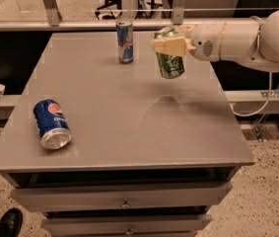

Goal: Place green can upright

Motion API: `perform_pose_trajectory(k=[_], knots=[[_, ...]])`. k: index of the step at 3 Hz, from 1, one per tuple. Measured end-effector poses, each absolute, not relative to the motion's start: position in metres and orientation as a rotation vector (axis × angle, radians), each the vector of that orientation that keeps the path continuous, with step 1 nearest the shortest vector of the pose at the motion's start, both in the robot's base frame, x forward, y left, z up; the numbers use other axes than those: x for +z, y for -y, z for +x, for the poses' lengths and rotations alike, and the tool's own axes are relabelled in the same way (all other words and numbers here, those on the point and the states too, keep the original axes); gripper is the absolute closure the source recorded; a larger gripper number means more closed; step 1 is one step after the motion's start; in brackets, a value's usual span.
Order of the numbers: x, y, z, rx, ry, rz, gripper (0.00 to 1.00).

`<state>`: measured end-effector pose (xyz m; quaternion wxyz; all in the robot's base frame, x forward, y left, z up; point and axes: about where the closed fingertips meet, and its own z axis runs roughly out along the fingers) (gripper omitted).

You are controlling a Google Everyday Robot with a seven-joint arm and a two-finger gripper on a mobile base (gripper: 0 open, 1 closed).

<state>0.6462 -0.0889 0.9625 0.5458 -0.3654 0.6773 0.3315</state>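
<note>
The green can [170,64] hangs nearly upright above the far right part of the grey table [124,107], a little tilted, its bottom clear of the surface. My gripper [170,45] comes in from the right on a white arm and is shut on the can's upper half, with its pale fingers [167,45] across the can's front. The can's shadow lies on the table just below it.
A slim blue-and-silver can [124,41] stands upright at the table's far edge, left of the green can. A blue Pepsi can [52,123] lies on its side at the near left. A rail runs behind the table. Drawers sit below the front edge.
</note>
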Motion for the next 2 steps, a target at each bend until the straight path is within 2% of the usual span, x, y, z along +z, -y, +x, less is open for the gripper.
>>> perform_pose_trajectory(k=[2], knots=[[0.956,0.072,0.630,0.898,-1.395,-1.007,1.00]])
